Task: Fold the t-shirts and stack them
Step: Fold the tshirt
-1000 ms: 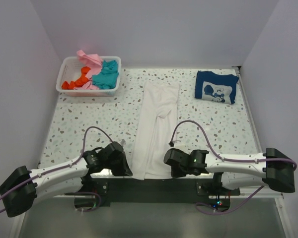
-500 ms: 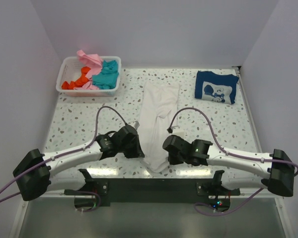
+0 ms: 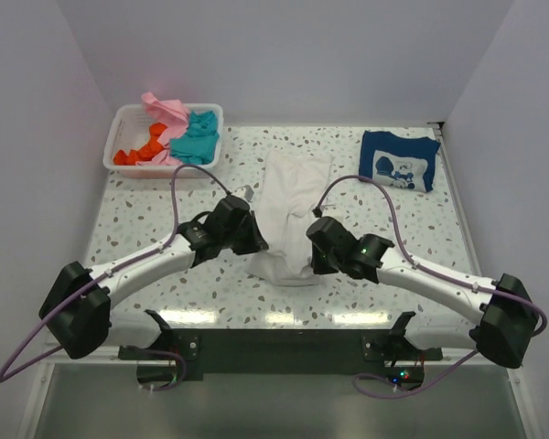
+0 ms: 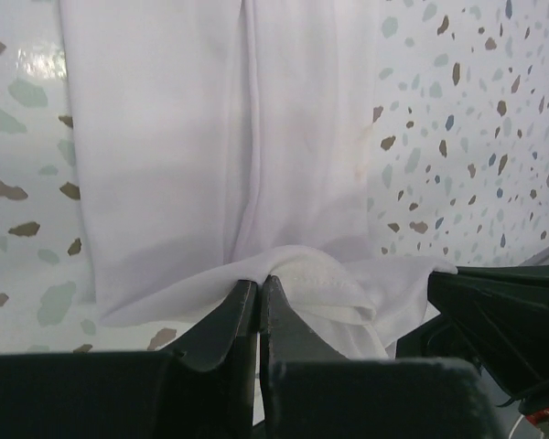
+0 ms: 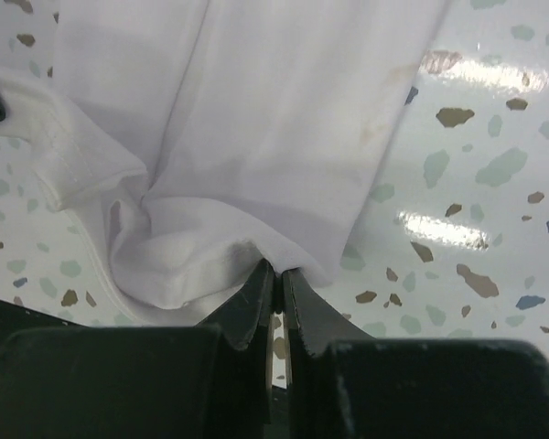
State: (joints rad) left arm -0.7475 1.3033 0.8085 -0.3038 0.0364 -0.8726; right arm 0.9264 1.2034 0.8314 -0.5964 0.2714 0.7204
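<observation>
The white t-shirt (image 3: 288,206) lies lengthwise in the middle of the table, its near end lifted and folded back over itself. My left gripper (image 3: 254,240) is shut on the near left corner of the white cloth (image 4: 311,283). My right gripper (image 3: 311,245) is shut on the near right corner of it (image 5: 210,256). Both hold the hem a little above the table at mid-length. A folded navy t-shirt with a white cartoon print (image 3: 399,161) lies at the back right. Pink (image 3: 165,108), teal (image 3: 198,139) and orange (image 3: 139,151) t-shirts sit in the basket.
The white slotted basket (image 3: 128,117) stands at the back left corner. Grey walls close in the table on three sides. Speckled tabletop (image 3: 146,215) shows on both sides of the white shirt.
Both grippers have carried the white shirt's near hem from the table's front edge toward the back, folding the lower part over the rest. The arms have stretched forward.
</observation>
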